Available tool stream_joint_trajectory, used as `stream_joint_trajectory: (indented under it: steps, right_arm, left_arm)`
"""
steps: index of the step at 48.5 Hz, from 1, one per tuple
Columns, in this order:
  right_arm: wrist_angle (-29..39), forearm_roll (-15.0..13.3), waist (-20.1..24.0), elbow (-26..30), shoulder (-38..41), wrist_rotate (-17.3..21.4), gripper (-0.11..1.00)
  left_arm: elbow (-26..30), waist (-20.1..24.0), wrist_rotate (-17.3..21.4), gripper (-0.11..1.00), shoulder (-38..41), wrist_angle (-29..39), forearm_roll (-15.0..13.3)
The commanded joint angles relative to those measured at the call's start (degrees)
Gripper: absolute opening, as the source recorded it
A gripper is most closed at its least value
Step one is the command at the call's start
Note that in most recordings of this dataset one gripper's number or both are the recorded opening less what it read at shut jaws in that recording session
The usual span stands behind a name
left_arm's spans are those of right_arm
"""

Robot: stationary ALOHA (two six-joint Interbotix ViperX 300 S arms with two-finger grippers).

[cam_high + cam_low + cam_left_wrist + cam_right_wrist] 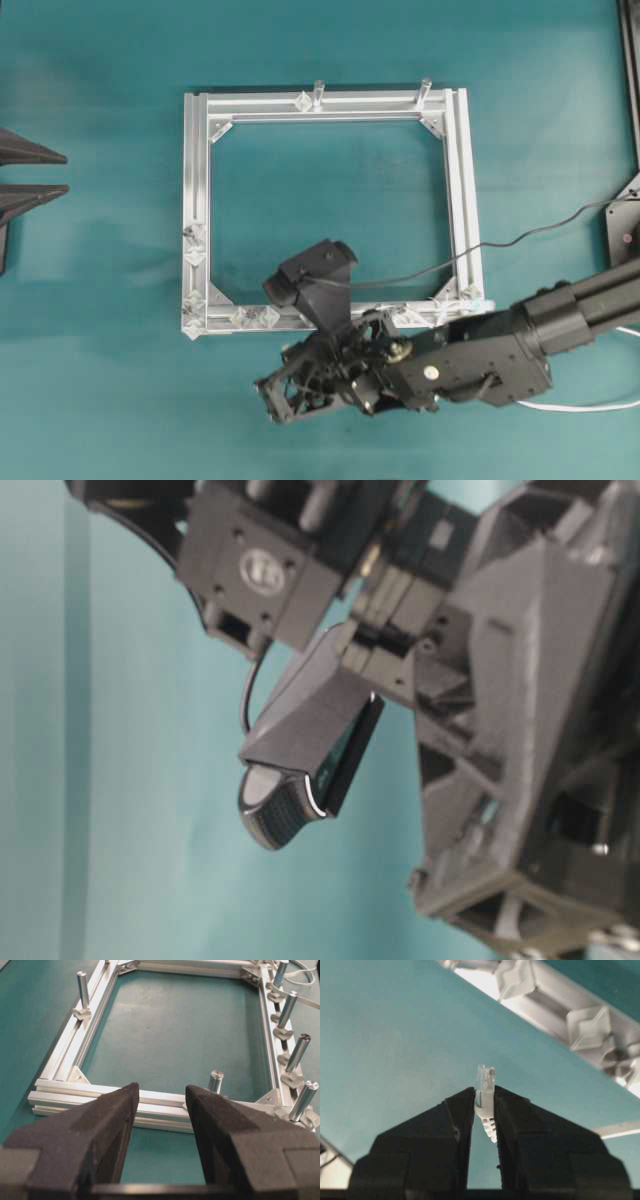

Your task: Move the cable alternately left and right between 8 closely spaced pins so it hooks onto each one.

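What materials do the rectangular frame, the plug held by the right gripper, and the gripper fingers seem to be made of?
Frame: likely extruded aluminium, matte silver, with long grooves and bright reflections.
Plug: apparently clear plastic at the tip, you can see through it, with a ribbed white boot, perhaps soft plastic or rubber.
Right gripper fingers: black, probably plastic; the rough, grainy, non-shiny surface could be a foam or rubber covering.

The teal table (100, 380) around the silver frame (196, 200) is open, and so is the space inside the frame. Upright grey posts (297, 1052) and small pins (590, 1027) stand on the rails. The right gripper (485, 1105) hangs over bare mat beside one rail.
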State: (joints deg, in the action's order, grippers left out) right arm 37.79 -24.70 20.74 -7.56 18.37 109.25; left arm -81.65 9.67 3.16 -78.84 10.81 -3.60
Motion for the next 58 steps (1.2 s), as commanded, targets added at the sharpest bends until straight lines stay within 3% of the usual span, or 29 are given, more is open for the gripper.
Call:
stream_joint_trajectory:
  steps: [1, 23, 58]
  right_arm:
    - [0.35, -0.18, -1.05, 1.05, -1.05, -0.18, 0.16]
    - [0.70, -0.18, -4.66, -0.18, -1.05, -0.26, 0.16]
    - [-0.18, -0.44, -6.59, -0.79, -1.05, -0.35, 0.15]
  left_arm:
    - [0.53, 0.18, 0.09, 0.48, 0.62, -0.44, 0.18]
    - [0.53, 0.18, 0.09, 0.48, 0.62, -0.53, 0.18]
    - [0.53, 0.18, 0.09, 0.48, 0.62, -0.53, 0.18]
